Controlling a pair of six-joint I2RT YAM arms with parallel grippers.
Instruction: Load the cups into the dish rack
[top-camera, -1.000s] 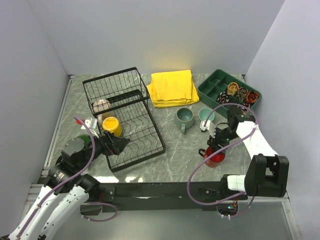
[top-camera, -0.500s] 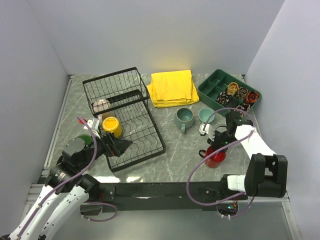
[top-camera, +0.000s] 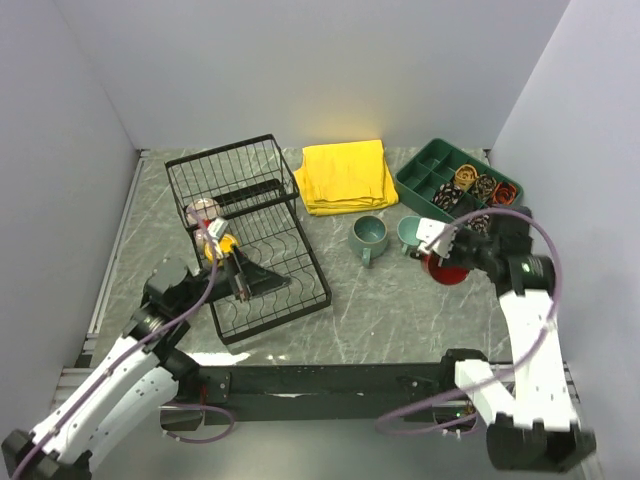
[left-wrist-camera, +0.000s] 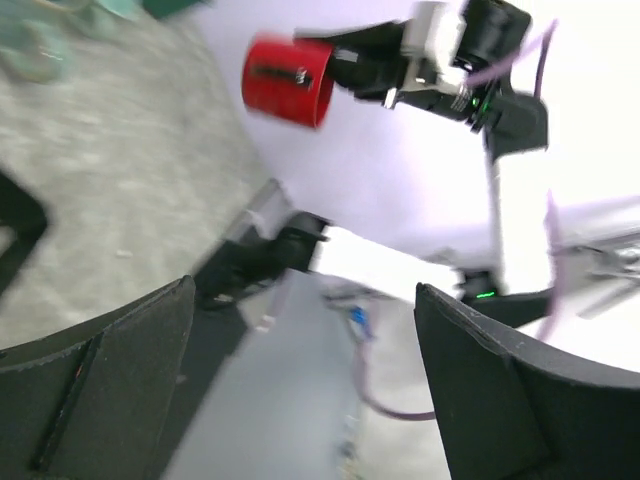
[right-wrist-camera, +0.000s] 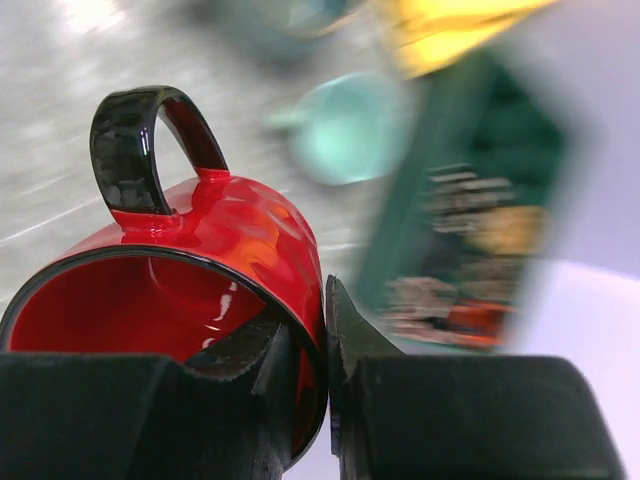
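Lettering, labels, brands, numbers, signs: none that I can read in any of my views. Red cup (right-wrist-camera: 250, 230): the glossy glaze shows only reflections. Contents of the green tray (top-camera: 428, 166): too small and blurred to make out any print. Pale block on my right arm (top-camera: 432, 233): too small to tell whether it carries a label.
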